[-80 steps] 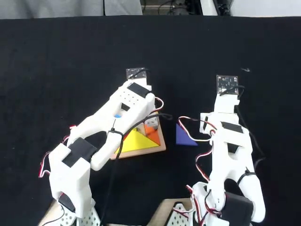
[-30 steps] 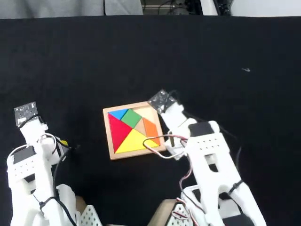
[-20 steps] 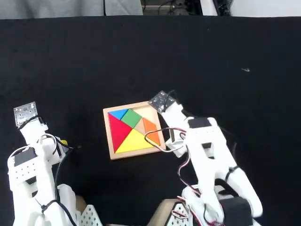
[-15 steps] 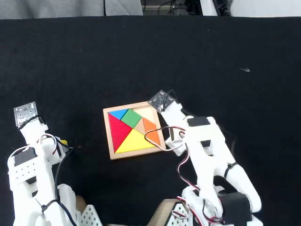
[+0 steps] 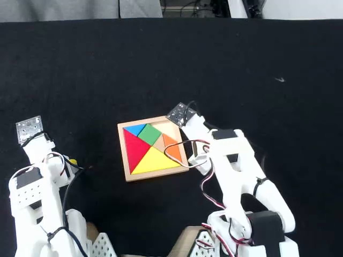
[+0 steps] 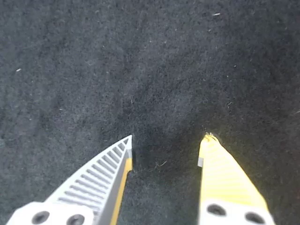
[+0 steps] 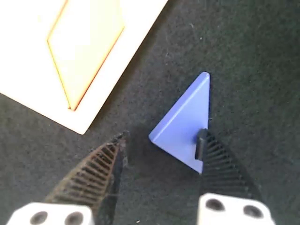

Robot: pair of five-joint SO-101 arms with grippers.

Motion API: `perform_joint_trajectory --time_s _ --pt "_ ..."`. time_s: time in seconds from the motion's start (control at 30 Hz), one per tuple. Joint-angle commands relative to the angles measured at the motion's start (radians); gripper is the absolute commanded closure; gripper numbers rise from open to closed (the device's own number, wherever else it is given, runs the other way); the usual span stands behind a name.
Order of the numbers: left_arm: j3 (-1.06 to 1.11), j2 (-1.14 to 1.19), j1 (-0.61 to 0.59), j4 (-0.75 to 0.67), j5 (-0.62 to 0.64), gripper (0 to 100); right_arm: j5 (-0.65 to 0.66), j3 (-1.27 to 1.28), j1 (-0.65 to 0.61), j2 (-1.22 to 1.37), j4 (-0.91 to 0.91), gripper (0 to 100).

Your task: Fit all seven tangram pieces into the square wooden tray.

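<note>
- Black table (image 5: 268, 107) runs under both of my arms.
- My right gripper (image 7: 162, 136) sits just beside the wooden tray (image 5: 121, 152), jaws wide apart and straddling the blue triangle (image 7: 185, 126), clamping nothing.
- My left gripper (image 6: 168, 138) hangs spread and empty, well apart from the tray.
- The tray holds red, yellow, green, blue and orange pieces.
- The blue triangle lies flat on the table, just outside the tray's corner.

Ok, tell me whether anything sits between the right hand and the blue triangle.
Nothing visible does. The blue triangle lies on black cloth inside the open right hand, with one fingertip at its edge. The wooden tray is beside it, apart.
</note>
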Motion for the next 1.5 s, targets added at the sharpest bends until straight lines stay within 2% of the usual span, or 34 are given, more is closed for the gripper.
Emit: perform_joint_trajectory --time_s 0.0,0.27,0.47,0.83,0.97,1.23,1.47 --pt "-0.005 -0.015 -0.002 -0.012 -0.008 77 0.017 -0.007 0.005 0.027 -0.006 77.2" --pt "-0.005 -0.017 -0.002 -0.009 -0.008 77 0.098 -0.002 0.003 0.030 0.002 77.3" --pt "-0.004 -0.017 -0.002 -0.009 -0.011 77 0.101 -0.005 -0.012 0.042 0.002 77.3" --pt "0.004 -0.018 -0.002 -0.009 -0.012 77 0.100 -0.226 -0.006 0.305 0.124 78.5" --pt "0.004 -0.018 -0.002 -0.011 -0.012 77 0.101 -0.228 -0.006 0.298 0.120 82.2" --pt "0.004 -0.018 -0.002 -0.014 -0.012 77 0.091 -0.232 -0.009 0.288 0.115 82.2" --pt "0.004 -0.018 -0.002 -0.014 -0.012 77 -0.023 -0.206 -0.008 0.093 0.117 82.2"
